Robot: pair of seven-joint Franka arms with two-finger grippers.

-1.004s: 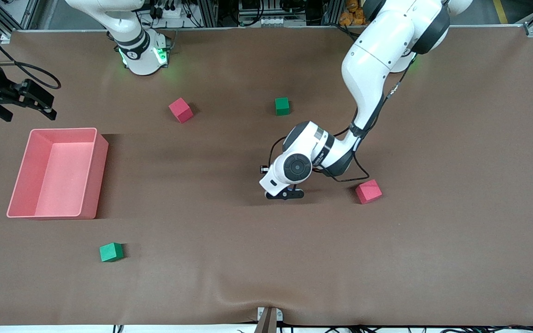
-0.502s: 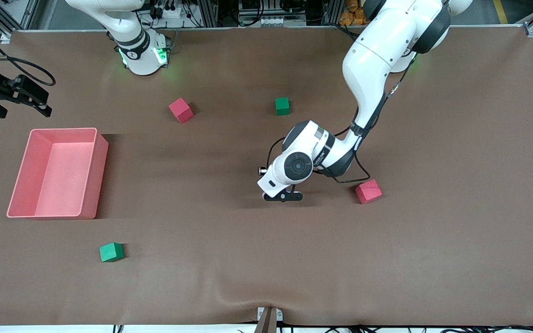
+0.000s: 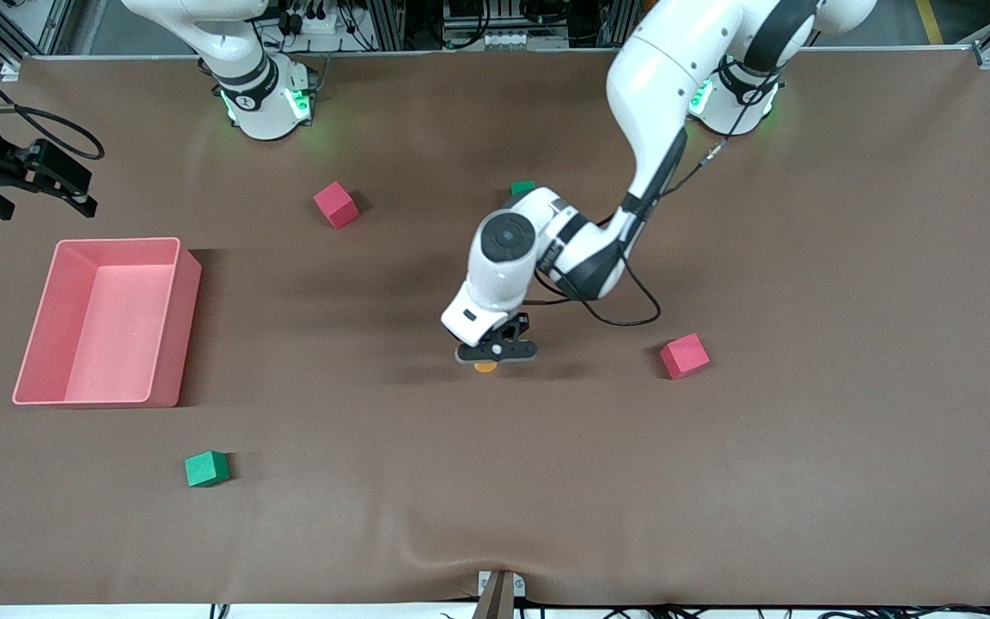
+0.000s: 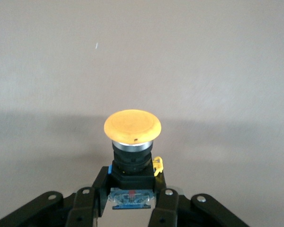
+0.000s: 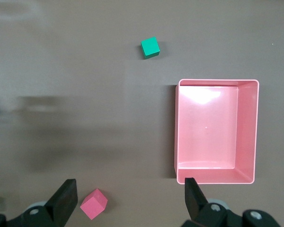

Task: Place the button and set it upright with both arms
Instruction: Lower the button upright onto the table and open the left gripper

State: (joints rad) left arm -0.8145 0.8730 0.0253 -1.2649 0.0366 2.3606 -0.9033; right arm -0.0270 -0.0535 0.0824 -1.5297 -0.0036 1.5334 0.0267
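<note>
One button [image 4: 132, 126]: orange domed cap, black body (silver collar).

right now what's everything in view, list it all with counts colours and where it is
button: 1, orange cap on black body, held off the table by the left tool, over the middle of the table
red cubes: 2, one on the table toward the left arm's end, one farther from the front camera, near the right arm's base
green cubes: 2, one nearest the front camera, one partly hidden by the left arm
bin: 1, pink, empty, toward the right arm's end
table: 1, brown cover
left tool: 1, black, shut on the button
right tool: 1, black, open, waiting above the table's right-arm end, near the bin
</note>
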